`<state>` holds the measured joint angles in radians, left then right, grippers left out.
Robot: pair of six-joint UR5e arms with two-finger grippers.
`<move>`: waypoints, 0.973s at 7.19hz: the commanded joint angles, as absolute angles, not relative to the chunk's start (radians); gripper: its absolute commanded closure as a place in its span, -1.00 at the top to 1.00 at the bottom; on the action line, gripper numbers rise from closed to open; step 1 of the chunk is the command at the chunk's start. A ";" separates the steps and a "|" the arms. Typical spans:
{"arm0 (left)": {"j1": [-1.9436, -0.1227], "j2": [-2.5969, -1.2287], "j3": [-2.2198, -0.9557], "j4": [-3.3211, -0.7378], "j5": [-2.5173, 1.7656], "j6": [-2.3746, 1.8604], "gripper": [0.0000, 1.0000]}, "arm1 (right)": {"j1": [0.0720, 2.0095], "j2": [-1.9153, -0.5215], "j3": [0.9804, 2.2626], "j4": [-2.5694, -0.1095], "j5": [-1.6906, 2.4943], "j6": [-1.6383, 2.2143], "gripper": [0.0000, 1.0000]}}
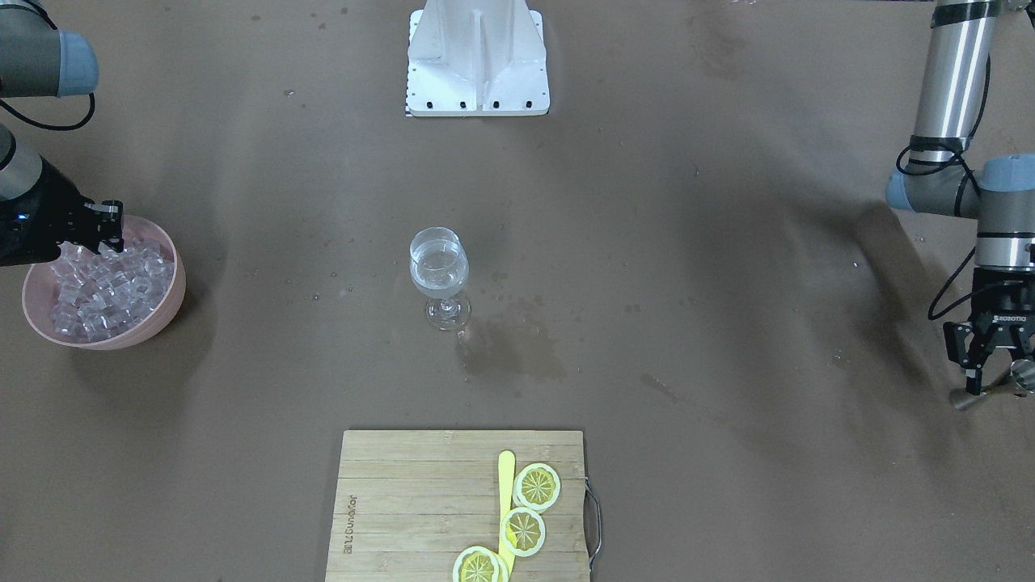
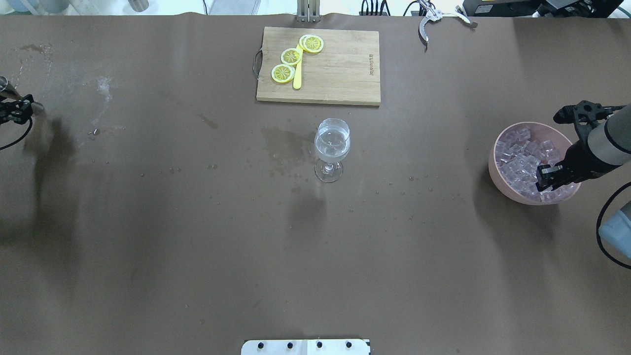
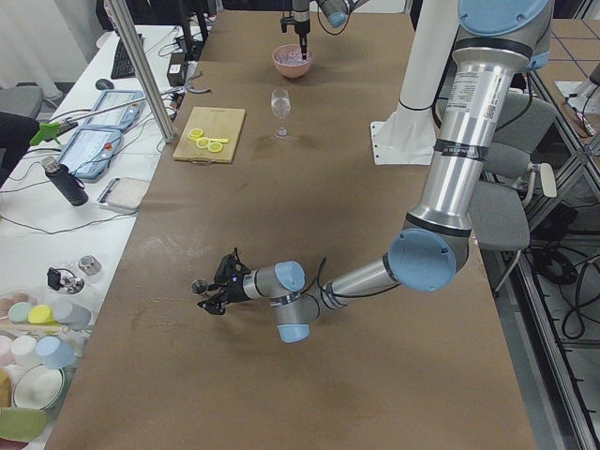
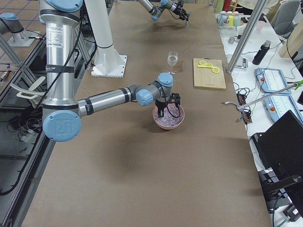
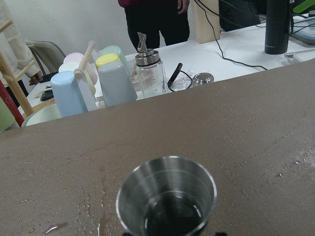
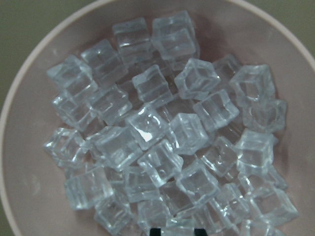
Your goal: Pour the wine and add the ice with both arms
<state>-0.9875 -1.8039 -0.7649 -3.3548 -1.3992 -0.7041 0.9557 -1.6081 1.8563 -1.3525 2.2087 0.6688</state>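
- Beneath the right gripper (image 1: 109,241), parted and empty: ice (image 6: 147,128) in a pink bowl (image 1: 179,279); an off-centre close may squirt a cube out.
- The left gripper (image 1: 990,380) nears a steel cup (image 5: 166,201).

1. Brown table (image 2: 148,246) fills the scene, evenly lit, soft shadows lying across it.
2. White side bench (image 3: 23,262) runs alongside, a metal post (image 3: 141,70) rising at its edge.
3. Grey chair (image 3: 497,217), tan tiled floor (image 3: 574,28), pale wall (image 5: 59,19) behind.
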 commanded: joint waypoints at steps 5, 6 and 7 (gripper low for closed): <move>-0.973 -1.816 -0.732 -3.355 -1.365 -0.706 0.12 | 0.974 -1.588 1.848 -1.364 2.230 0.673 -0.98; -0.974 -1.822 -0.733 -3.356 -1.365 -0.706 0.09 | 1.024 -1.560 1.859 -1.408 2.274 0.673 -1.00; -0.973 -1.822 -0.732 -3.356 -1.361 -0.706 0.05 | 1.064 -1.518 1.903 -1.511 2.296 0.673 -1.00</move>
<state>-0.9736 -1.8204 -0.7322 -3.3560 -1.3644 -0.7055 1.0158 -1.5590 1.8657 -1.4187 2.2641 0.6728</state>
